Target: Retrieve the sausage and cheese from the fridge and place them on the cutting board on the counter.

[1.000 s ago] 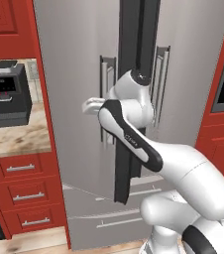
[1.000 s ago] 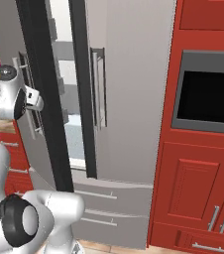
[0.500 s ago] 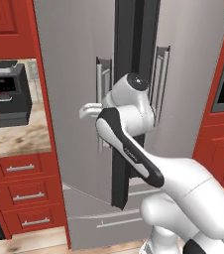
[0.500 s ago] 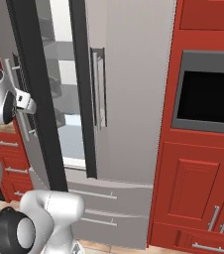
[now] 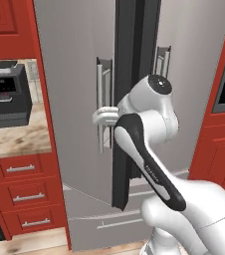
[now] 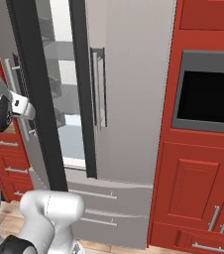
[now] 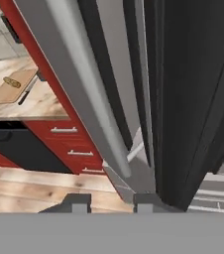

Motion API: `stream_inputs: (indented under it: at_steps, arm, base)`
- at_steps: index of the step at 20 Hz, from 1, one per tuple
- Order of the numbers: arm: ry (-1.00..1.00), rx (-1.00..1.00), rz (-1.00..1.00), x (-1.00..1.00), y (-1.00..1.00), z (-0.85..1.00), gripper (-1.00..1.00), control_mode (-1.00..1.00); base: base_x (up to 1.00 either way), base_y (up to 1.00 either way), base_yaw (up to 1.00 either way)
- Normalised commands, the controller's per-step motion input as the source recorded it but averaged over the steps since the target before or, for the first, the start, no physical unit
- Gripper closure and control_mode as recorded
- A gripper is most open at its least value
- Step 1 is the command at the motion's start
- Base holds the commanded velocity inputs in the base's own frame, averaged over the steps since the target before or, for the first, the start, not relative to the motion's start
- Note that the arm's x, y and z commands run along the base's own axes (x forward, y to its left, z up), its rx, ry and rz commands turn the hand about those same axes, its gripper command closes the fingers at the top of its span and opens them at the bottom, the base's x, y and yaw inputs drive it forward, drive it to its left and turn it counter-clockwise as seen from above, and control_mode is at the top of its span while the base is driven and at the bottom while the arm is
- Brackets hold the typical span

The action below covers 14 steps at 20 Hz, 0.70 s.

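You have let go of the fridge (image 5: 74, 74) door handle (image 5: 101, 107); the gripper (image 5: 104, 116) is open and empty. The door is standing still, partly open.

Your robot's arm (image 5: 149, 164) is glossy white with rounded, bulbous link shells and a black band running along the forearm that carries small pale lettering too fine to read; a dark round cap sits on the upper joint, and its two finger tips (image 7: 77, 203) are small grey blocks
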Motion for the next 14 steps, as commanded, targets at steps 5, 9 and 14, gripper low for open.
stream_inputs:
  at_steps: [5,9,14]
  arm:
    - [0.01,0.0,-0.02,-0.04,-0.68,0.06,-1.0,-1.0]
    - [0.0,0.0,0.0,0.04,-0.7,0.0,-1.0,-1.0]
    - [-0.03,0.15,0.0,0.1,-0.66,0.0,-1.0,-1.0]
  base:
    - [0.0,0.0,0.0]
    - [0.0,0.0,0.0]
    - [0.0,0.0,0.0]
